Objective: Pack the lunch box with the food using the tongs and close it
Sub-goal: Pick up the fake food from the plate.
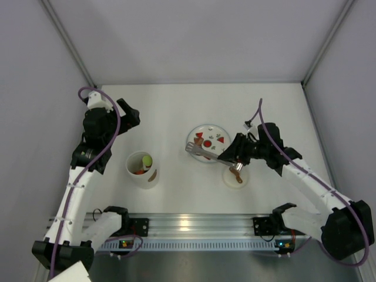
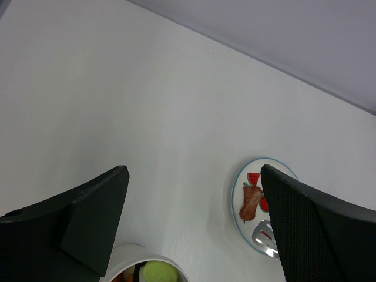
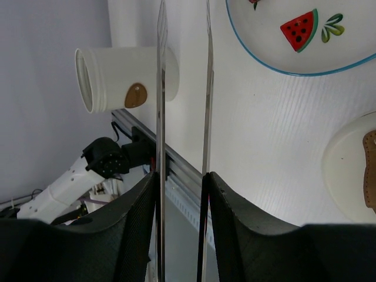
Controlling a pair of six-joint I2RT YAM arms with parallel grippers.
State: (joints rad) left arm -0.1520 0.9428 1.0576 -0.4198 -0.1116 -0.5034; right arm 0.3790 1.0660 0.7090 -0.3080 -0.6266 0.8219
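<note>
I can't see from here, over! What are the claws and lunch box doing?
Right claw shut on tongs, tips over plate. Left claw open, empty. Lunch box open, food inside, lid off. Nothing blocking.

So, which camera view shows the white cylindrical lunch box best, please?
The top external view: the white cylindrical lunch box is whole, open-topped, with small toy food pieces inside. The right wrist view shows its side wall and brown mark, crossed by the slender silvery tongs. The left wrist view catches just its rim.
</note>
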